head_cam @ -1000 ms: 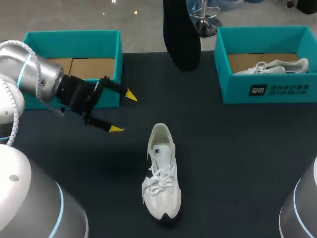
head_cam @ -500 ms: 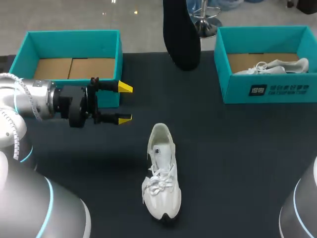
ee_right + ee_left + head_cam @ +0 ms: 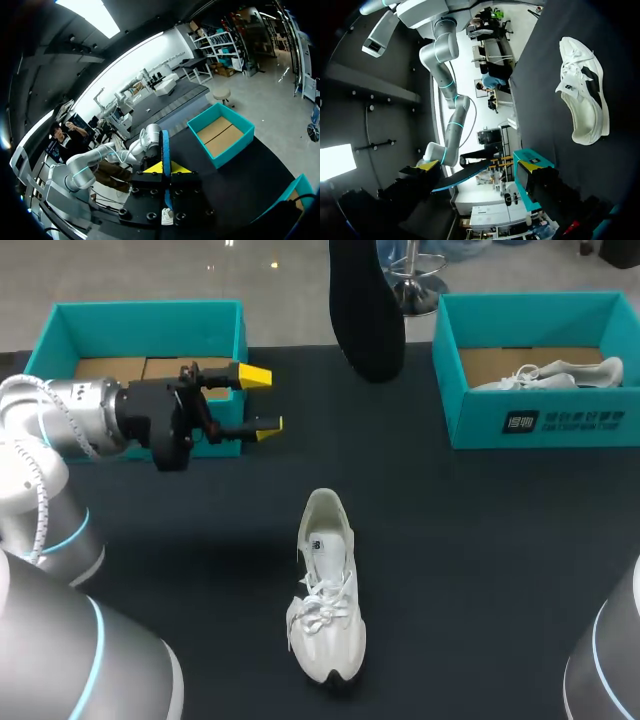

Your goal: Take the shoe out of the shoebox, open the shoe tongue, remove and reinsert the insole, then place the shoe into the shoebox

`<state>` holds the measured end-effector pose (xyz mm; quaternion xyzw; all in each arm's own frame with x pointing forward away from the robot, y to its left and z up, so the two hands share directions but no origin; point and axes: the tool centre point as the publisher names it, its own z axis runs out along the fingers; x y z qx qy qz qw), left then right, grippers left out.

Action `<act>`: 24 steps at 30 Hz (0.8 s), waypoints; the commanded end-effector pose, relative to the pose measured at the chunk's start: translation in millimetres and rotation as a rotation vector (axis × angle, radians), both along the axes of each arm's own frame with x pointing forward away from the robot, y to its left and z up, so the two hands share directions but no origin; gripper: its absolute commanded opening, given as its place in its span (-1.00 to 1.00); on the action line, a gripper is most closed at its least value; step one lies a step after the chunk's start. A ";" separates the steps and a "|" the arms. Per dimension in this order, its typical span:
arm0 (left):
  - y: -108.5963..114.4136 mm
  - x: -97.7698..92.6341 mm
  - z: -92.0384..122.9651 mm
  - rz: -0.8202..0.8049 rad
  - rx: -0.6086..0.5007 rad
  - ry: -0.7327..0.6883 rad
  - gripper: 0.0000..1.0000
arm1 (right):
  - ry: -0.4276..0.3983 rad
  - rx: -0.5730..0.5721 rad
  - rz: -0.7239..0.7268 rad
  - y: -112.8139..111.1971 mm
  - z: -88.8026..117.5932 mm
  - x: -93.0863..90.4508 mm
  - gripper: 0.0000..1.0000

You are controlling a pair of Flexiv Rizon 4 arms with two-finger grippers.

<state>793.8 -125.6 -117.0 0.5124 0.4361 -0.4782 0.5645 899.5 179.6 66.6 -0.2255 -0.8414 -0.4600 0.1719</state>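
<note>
Right gripper (image 3: 165, 168) pinches the insole (image 3: 366, 320) aloft — left gripper (image 3: 262, 400) gapes wide, empty; best it steadies the shoe (image 3: 325, 585) before the insole slides in toe-first.

Dark print on right shoebox (image 3: 480, 430) front, unreadable; small dark mark on shoe (image 3: 325, 585).

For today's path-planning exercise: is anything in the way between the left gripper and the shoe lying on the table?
Nothing visible is in the way. Only bare table lies between the open left gripper and the shoe. The left box is on the gripper's far side, away from the shoe.
</note>
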 end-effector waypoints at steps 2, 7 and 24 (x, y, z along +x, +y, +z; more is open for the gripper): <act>-25.4 15.6 2.5 -0.023 0.012 -0.049 1.00 | 0.000 -0.003 -0.001 0.7 0.4 0.2 -1.00; -29.5 19.1 -0.6 -0.004 0.021 -0.081 1.00 | 0.000 -0.003 -0.001 0.7 0.4 0.2 -1.00; -29.0 19.7 -1.6 0.006 0.022 -0.094 1.00 | 0.320 0.067 -0.020 12.8 -26.3 -18.8 -1.00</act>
